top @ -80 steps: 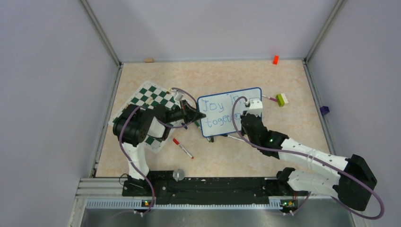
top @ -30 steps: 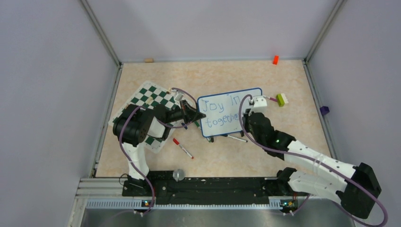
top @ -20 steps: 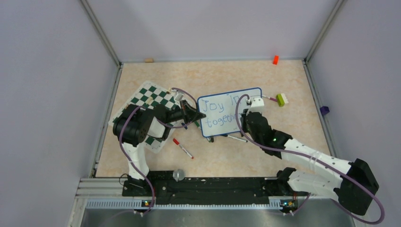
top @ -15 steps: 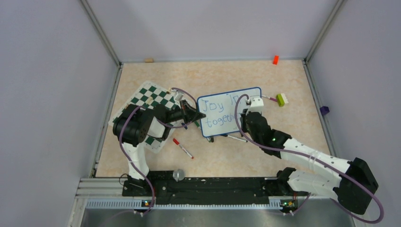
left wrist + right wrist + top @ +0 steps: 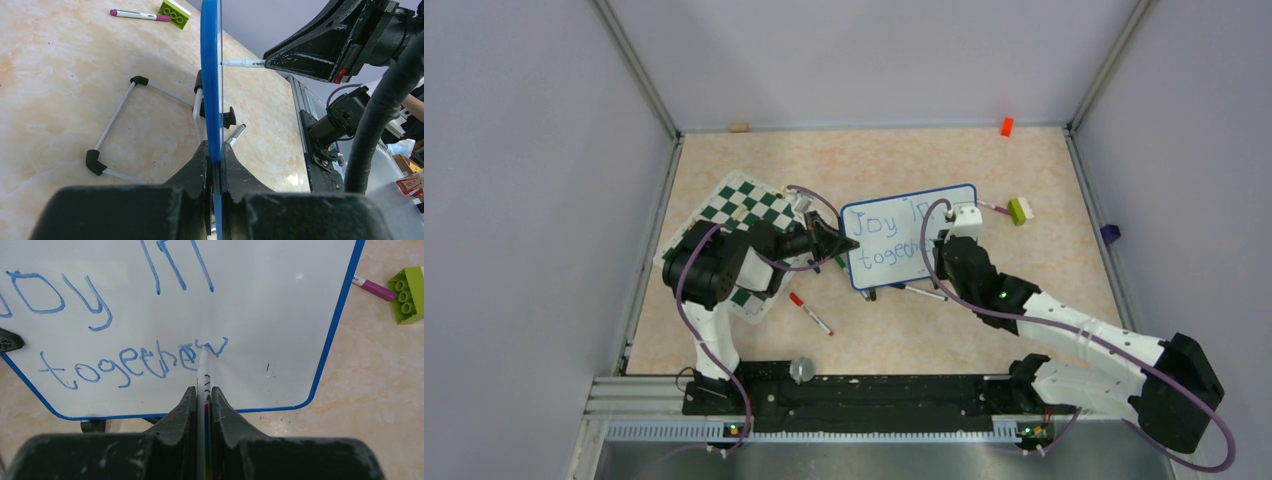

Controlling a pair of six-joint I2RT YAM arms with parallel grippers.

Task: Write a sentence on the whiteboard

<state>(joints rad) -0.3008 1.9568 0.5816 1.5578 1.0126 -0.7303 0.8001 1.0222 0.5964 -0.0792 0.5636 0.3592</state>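
Right end effector (image 5: pixel 202 391) holds a marker (image 5: pixel 203 367) touching the whiteboard (image 5: pixel 280 305) just ahead.

Counter (image 5: pixel 894 165): beige marbled top, walled on three sides. On it:
- green-and-white chess mat (image 5: pixel 742 200), centre left
- whiteboard (image 5: pixel 874 262), mid-frame
- red-capped marker (image 5: pixel 810 313), below the mat
- slim pen (image 5: pixel 921 292), by the board's lower edge
- lime brick (image 5: pixel 1020 210) just beside a magenta marker (image 5: pixel 994 208), centre right
- orange block (image 5: pixel 1006 126) and wooden block (image 5: pixel 740 127), along the top edge
- purple block (image 5: pixel 1109 234), at the right rim
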